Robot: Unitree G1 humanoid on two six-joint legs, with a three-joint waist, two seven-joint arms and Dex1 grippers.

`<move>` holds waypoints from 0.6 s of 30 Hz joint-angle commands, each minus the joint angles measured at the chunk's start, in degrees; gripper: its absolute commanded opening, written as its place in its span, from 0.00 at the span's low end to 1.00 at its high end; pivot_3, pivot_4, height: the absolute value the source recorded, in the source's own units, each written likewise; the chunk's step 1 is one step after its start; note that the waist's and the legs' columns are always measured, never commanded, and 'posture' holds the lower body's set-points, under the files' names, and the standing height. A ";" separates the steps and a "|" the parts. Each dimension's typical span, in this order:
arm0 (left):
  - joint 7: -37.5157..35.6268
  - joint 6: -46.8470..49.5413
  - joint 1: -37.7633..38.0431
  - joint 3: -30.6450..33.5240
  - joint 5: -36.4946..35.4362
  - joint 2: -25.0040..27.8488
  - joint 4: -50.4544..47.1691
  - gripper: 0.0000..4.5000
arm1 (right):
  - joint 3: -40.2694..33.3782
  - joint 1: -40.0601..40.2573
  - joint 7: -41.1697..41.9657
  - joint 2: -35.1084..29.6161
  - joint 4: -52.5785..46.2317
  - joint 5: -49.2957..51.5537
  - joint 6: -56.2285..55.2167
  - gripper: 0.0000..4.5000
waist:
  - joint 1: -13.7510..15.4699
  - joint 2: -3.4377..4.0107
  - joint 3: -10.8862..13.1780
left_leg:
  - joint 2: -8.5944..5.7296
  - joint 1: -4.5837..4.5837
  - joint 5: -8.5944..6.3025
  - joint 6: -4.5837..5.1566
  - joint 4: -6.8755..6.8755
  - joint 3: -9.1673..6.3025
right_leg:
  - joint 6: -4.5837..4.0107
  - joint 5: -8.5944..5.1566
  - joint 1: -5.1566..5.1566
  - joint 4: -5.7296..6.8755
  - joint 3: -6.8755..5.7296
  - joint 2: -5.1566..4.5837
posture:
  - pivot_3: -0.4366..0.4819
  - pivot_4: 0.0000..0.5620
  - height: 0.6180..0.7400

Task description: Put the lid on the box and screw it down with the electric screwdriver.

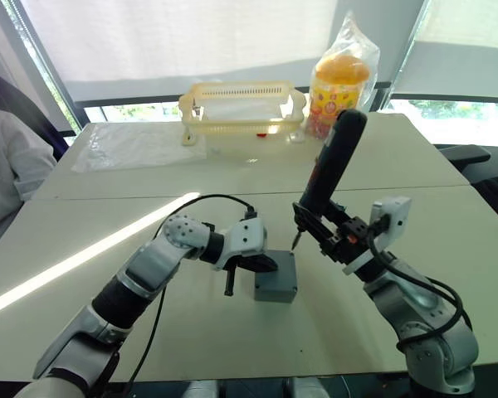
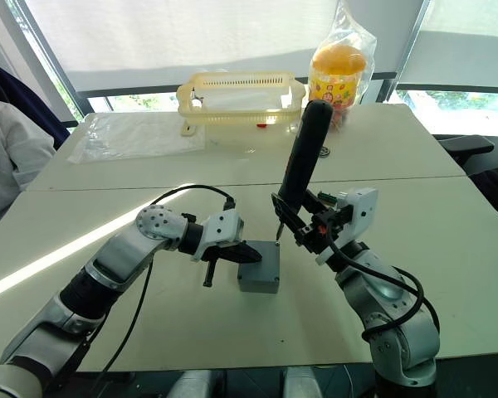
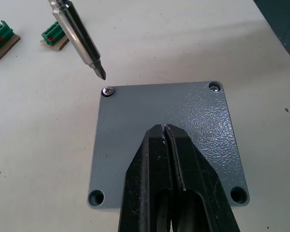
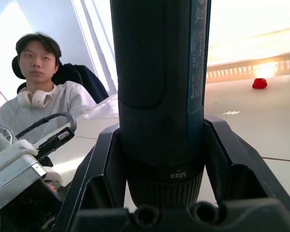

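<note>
We hold black pen-shaped electric screwdriver [image 1: 332, 162] in right jaws, closed left jaws pinning grey-blue square plastic lid [image 3: 183, 125]; bit beside corner screw [image 3: 108, 90] could skid off.

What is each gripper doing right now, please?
Left gripper: shut, empty, tips pressing on the lid.
Right gripper: shut on the electric screwdriver.

right hand [image 4: 174, 159] clamps electric screwdriver [image 4: 159, 72] | seated person [image 4: 38, 96] behind
</note>
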 commanded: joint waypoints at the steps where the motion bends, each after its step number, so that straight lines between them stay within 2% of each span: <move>1: -0.16 0.35 -0.01 -0.97 1.29 0.21 0.59 0.00 | 0.29 -0.77 -0.07 -0.14 -3.07 0.84 -2.94 0.40 | -0.01 0.00 0.00 | 0.00 0.00 0.00 0.00 0.00 0.00 | 0.00 0.00 0.00 0.00 0.00 0.00 | 0.48 0.27 1.00; 18: 0.20 0.65 0.16 -0.77 1.37 0.32 0.08 0.00 | 1.94 1.47 0.72 -0.86 0.09 -1.27 -7.19 0.40 | 0.00 0.00 0.00 | 0.00 0.00 0.00 0.00 0.00 0.00 | 0.00 0.00 0.00 0.00 0.00 0.00 | 0.48 0.27 1.00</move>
